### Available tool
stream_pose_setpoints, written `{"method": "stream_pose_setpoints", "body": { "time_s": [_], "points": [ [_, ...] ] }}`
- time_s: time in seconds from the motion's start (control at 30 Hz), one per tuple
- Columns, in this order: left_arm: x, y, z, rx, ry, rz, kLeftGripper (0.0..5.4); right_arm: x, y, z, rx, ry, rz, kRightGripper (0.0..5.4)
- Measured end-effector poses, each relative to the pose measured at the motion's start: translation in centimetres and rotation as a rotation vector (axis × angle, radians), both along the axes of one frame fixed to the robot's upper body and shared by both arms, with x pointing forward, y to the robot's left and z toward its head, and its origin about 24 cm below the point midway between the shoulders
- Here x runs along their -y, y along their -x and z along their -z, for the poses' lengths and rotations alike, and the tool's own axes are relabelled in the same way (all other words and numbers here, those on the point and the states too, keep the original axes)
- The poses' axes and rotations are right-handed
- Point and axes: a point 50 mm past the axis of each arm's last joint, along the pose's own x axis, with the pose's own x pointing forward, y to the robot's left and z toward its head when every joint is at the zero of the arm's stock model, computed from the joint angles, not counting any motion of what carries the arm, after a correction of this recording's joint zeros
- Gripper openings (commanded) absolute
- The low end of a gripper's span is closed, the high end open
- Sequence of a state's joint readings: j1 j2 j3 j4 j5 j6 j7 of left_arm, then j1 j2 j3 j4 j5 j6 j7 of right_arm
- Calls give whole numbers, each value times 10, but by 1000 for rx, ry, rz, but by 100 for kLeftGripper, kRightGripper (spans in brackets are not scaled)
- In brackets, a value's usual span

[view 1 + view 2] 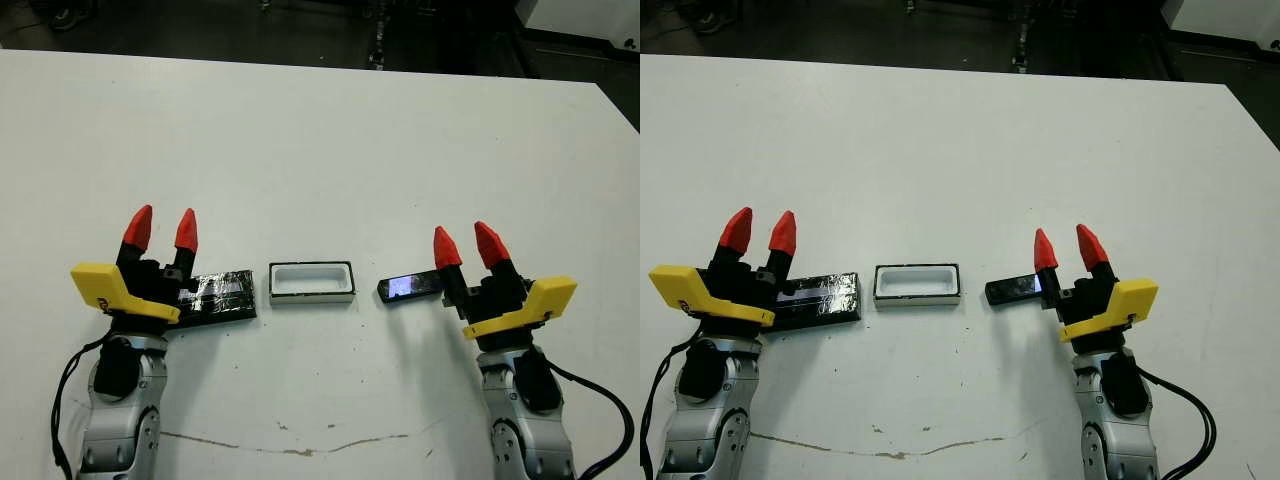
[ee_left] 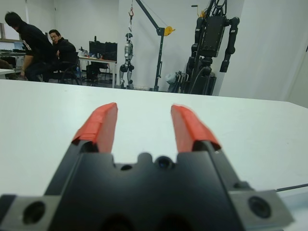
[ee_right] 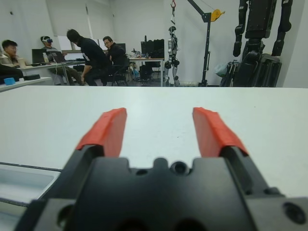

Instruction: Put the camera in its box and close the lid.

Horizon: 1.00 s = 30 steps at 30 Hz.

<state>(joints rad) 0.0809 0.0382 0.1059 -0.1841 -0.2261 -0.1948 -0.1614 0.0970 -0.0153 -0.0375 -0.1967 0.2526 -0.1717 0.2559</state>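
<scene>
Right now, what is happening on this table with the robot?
Nothing is being held yet. The box sits open and empty between the two arms. The lid lies flat beside it, partly under the left claw. The camera lies on the table on the other side, next to the right claw. Both claws are open and grip nothing, so the camera is not yet in the box.
</scene>
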Motion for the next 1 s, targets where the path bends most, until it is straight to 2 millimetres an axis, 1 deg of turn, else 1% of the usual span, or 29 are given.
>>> {"method": "stream_pose_setpoints", "body": {
  "time_s": [0.27, 0.37, 0.43, 0.5, 0.6, 0.73, 0.8, 0.9, 1.0],
  "points": [
    [0, 0, 1, -2, -2, 4, 489, 0, 0, 0, -1, 7, 3, 537],
    [0, 0, 1, -4, -4, -1, 532, 0, 0, 0, -1, 12, -7, 540],
    [1, 0, 1, -3, -4, -1, 539, 4, -1, -3, -8, 18, -27, 540],
    [1, 0, 1, -3, -3, -1, 539, 10, -3, -9, -8, 37, -53, 540],
    [0, 0, 1, -2, 5, 4, 539, 24, -11, -30, 20, 124, -127, 540],
    [1, 0, 2, -3, 9, 11, 539, 44, -29, -73, 70, 293, -290, 540],
    [1, 0, 2, -1, 9, 13, 539, 52, -39, -92, 65, 363, -368, 540],
    [1, 0, 2, 2, 19, 15, 539, 59, -54, -116, 42, 472, -470, 540],
    [1, 0, 2, 4, 21, 18, 539, 58, -66, -133, 32, 582, -568, 540]
  ]
}}
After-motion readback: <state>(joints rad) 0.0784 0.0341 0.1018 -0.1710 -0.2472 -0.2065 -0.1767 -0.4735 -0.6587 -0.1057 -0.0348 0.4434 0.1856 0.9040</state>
